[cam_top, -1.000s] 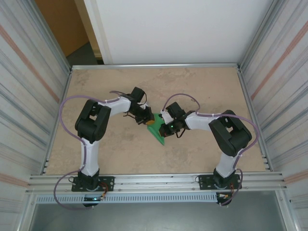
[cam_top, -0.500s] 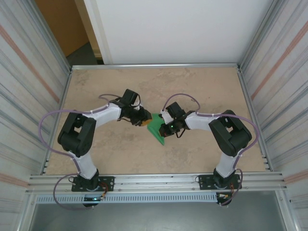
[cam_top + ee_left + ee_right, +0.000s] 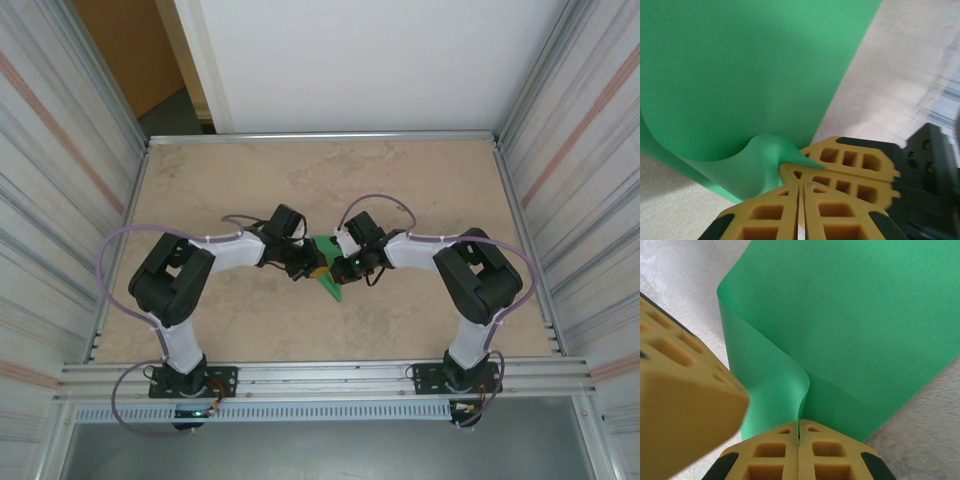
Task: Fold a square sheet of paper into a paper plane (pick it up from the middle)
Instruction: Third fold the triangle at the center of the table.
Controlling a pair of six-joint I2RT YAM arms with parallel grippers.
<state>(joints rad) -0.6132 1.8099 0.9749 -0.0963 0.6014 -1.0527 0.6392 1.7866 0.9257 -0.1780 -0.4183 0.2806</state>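
The square sheet of paper (image 3: 331,285) is bright green and folded over, held just above the table's middle between both arms. My right gripper (image 3: 799,427) is shut on the sheet (image 3: 855,330), and a curled crease runs straight into its closed tips. My left gripper (image 3: 800,185) is shut with only a hairline slit and no green between its fingers. Its tips touch the paper's (image 3: 740,75) pinched bulge and sit against the right gripper's fingers (image 3: 855,167). From above, the left gripper (image 3: 313,268) and right gripper (image 3: 343,266) meet nearly tip to tip at the sheet.
The beige table (image 3: 250,180) is fenced by a metal rail (image 3: 320,136) at the back and corrugated walls (image 3: 60,200) on both sides. Both arm bases stand on the near rail (image 3: 320,375). A blurred left finger (image 3: 685,405) crowds the right wrist view's left side.
The left gripper drew back to the left and opened slightly, then returned to the paper and shut beside the right gripper. The right gripper kept its grip and stayed put.
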